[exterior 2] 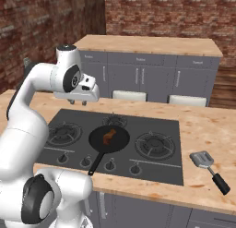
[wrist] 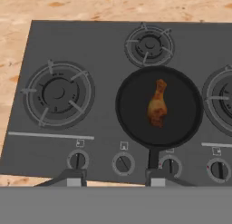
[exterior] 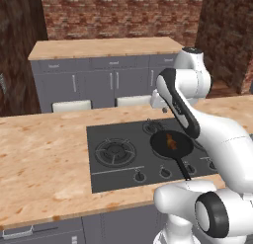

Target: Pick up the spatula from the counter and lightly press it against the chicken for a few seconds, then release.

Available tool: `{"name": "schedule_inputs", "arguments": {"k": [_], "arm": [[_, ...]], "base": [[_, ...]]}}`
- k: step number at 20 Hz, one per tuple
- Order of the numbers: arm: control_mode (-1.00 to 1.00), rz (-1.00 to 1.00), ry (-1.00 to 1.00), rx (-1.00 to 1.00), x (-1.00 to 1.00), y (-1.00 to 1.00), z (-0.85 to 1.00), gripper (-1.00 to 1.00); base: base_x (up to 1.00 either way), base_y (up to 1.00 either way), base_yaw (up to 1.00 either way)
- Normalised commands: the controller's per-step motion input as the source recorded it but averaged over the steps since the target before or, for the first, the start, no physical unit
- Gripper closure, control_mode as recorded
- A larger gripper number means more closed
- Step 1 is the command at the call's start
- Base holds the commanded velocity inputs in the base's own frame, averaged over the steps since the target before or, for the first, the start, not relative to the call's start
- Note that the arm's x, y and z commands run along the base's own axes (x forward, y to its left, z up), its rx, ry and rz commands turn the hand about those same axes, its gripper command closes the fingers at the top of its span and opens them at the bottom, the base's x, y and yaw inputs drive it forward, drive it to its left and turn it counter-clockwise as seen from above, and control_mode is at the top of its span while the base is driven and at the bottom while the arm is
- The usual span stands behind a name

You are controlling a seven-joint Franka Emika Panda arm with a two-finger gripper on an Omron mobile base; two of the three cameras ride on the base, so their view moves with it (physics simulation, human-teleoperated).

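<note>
**Tool state.** The gripper (exterior 2: 77, 102) stands wide open and holds nothing. In the hand view the two fingertips (wrist: 74, 177) rise well apart at the lower edge, with nothing between them. The gripper hangs in the air over the cooktop between the left burner and the pan and touches no surface.

**Task items.**
- The spatula (exterior 2: 209, 169) lies flat on the counter (exterior 2: 203, 130), to the right of the cooktop and well apart from the gripper. Its grey blade points toward the cooktop. Its black handle runs toward the front right, ending near the front edge of the counter.
- The chicken (wrist: 157, 105), a browned drumstick, lies in the middle of the black pan (wrist: 131, 109).
- The pan sits on the centre front burner. Its handle points toward the front edge of the cooktop and crosses the row of knobs (wrist: 123, 163).

**Markings.** A small mark sits above each knob. These marks are too small to read.

**Edges and clearance.**
- A strip of bare wood separates the right edge of the cooktop from the spatula blade.
- The space above the pan is open.
- Open burners lie to the left, right and rear of the pan.
- Two white stool tops (exterior 2: 129, 95) stand just behind the far edge of the counter. Grey cabinets (exterior 2: 138, 77) and a brick wall (exterior 2: 170, 15) stand further back.
</note>
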Motion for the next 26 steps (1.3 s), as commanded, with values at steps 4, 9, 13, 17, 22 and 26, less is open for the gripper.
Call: {"name": "schedule_inputs", "arguments": {"k": [4, 9, 13, 17, 22, 26], "arm": [[-1.0, 0.0, -0.02, 0.0, -0.11, 0.0, 0.0, -1.0], [-1.0, -0.05, -0.07, 0.0, -0.48, -0.08, 0.0, -1.0], [-1.0, -0.07, -0.04, 0.0, -0.43, -0.31, -0.1, -1.0], [-1.0, -0.05, 0.0, 0.0, -0.27, -0.46, -0.06, -1.0], [-1.0, 0.0, -0.01, 0.0, -0.12, -0.43, 0.0, -1.0], [-1.0, 0.05, 0.0, 0.0, -0.01, -0.34, 0.0, -1.0]], "base": [[0.0, 0.0, 0.0], [0.0, 0.0, 0.0], [0.0, 0.0, 0.0], [0.0, 0.0, 0.0], [0.0, 0.0, 0.0], [0.0, 0.0, 0.0]]}}
